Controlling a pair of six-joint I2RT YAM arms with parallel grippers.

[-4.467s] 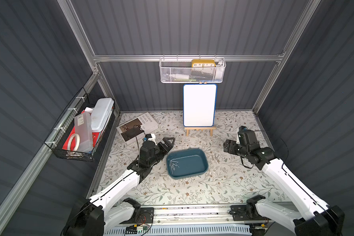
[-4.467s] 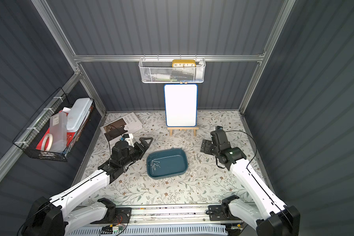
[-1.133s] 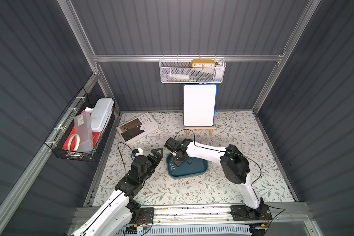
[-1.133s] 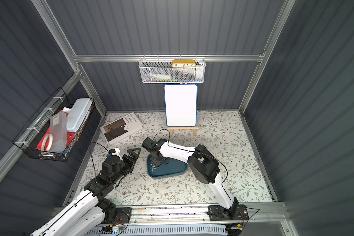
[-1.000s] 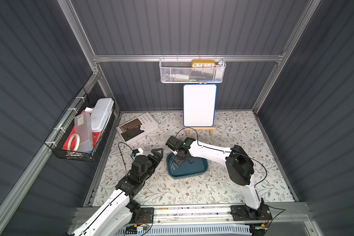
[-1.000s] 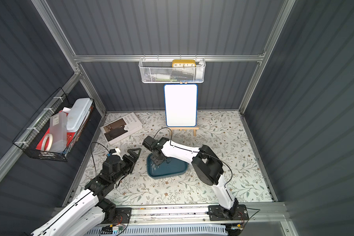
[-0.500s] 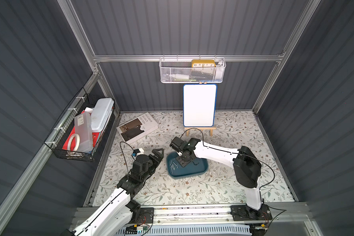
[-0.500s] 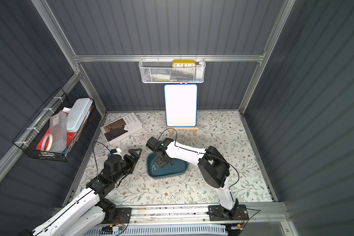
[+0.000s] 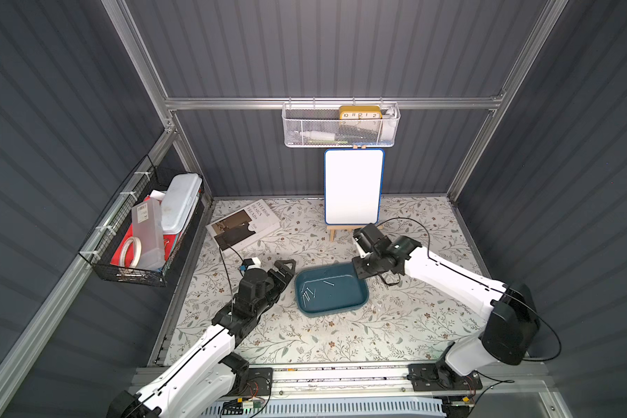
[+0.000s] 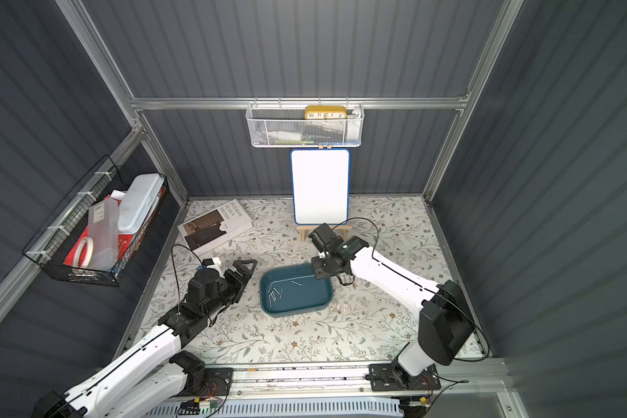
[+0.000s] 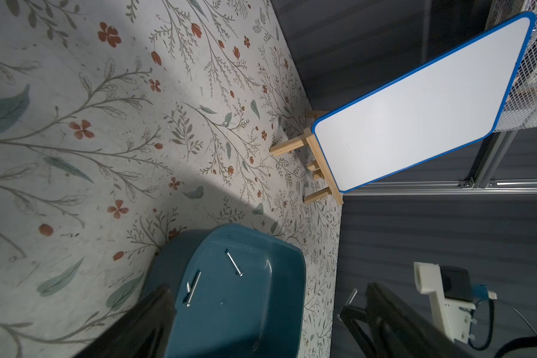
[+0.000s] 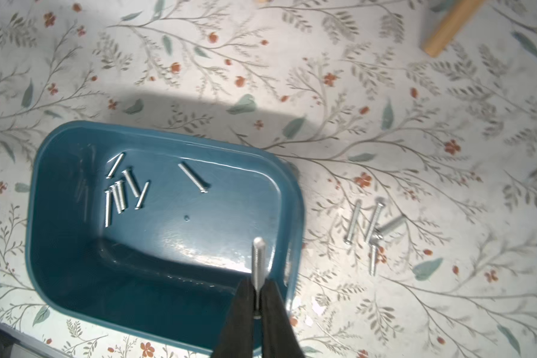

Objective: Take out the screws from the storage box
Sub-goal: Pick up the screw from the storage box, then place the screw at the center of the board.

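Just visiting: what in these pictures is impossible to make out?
- Thin silver screw in the right claw: one end hidden between the black fingers, right wrist view; in both top views it cannot be found.
- Shallow teal plastic tray: cut off by the picture's edge, left wrist view.
- Loose silver screws beside the tray: overlapping in the right wrist view, count unsure.
- White mesh wall basket: contents blurred behind the mesh, both top views.

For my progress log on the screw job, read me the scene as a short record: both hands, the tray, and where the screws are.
right hand: shut on a screw, over the storage box near its rim
left hand: open, empty, beside the box
screws in box: about seven
screws on table: about four, beside the box
table: floral cover
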